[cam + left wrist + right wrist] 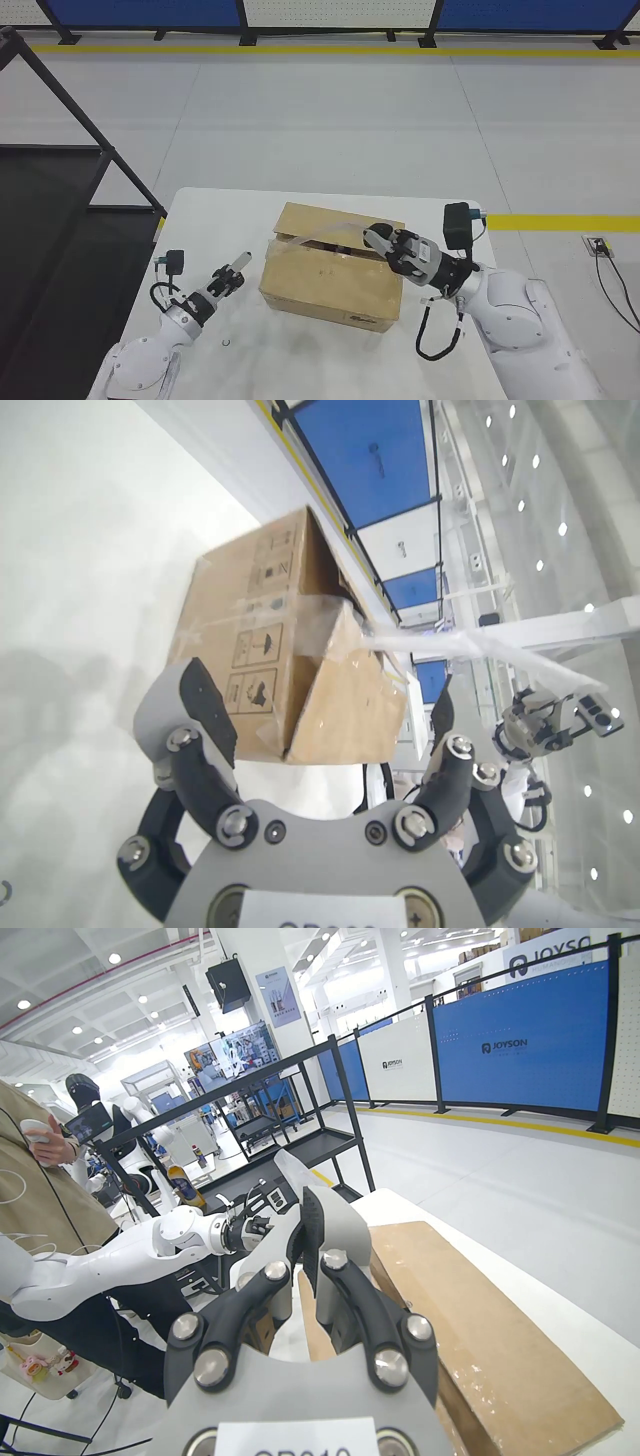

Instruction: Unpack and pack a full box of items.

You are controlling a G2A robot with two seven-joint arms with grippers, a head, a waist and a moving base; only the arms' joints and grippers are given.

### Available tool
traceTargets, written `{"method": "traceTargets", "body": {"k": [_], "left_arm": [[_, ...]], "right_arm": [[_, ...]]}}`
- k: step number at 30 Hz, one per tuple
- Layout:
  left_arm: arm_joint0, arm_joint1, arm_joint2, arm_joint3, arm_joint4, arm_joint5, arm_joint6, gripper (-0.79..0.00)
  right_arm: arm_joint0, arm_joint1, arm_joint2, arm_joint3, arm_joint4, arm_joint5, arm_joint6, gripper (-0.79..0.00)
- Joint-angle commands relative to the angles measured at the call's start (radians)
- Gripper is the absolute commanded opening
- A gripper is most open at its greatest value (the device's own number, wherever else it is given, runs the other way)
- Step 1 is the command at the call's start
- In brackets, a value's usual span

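We find the right gripper (306, 1223) pinched tight on a strip of clear tape (450, 645), its two fingers pressed together over the film. It hangs just above the top of the cardboard box (330, 275), over the far right part of the lid. The right arm bends in from the table's right side, and its wrist is turned toward the middle of the box. From the fingers the tape arches loosely over the lid to the box's left end, where it clings over the end seam. A dark gap shows between the top flaps near the gripper.

The left gripper (322, 692) has its fingers spread wide and holds nothing. It sits low over the table (220, 215), pointing at the box's left end, near it but not touching. The left arm reaches in at a slant from the table's near left corner.

The box stands near the far edge of the white table, slightly askew. We see bare surface on its left and near sides, and a narrower strip along the far edge. A black metal rack (60, 200) stands just off the table's left edge.
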Motion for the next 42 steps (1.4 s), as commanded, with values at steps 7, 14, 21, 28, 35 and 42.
{"method": "traceTargets", "body": {"k": [7,14,21,28,35,42], "left_arm": [[0.008,-0.001,-0.047,0.018,-0.044,0.032,0.101,0.000],[0.012,-0.003,-0.031,0.026,-0.043,0.019,0.121,0.000],[0.016,-0.003,-0.027,0.030,-0.042,0.002,0.125,0.000],[0.026,-0.002,-0.036,0.030,-0.049,-0.021,0.130,0.000],[0.036,-0.001,-0.041,0.026,-0.044,-0.035,0.125,0.000],[0.034,0.001,-0.031,0.015,-0.021,-0.043,0.117,0.000]], "right_arm": [[0.042,-0.013,-0.070,-0.037,-0.060,0.092,-0.049,-0.785],[0.099,-0.029,-0.139,-0.054,-0.093,0.152,-0.106,-0.785],[0.137,-0.040,-0.171,-0.088,-0.091,0.220,-0.108,-0.785],[0.165,-0.049,-0.197,-0.119,-0.076,0.276,-0.094,-0.785],[0.159,-0.052,-0.192,-0.153,-0.058,0.281,-0.110,-0.785],[0.141,-0.053,-0.180,-0.197,-0.055,0.297,-0.107,-0.785]]}}
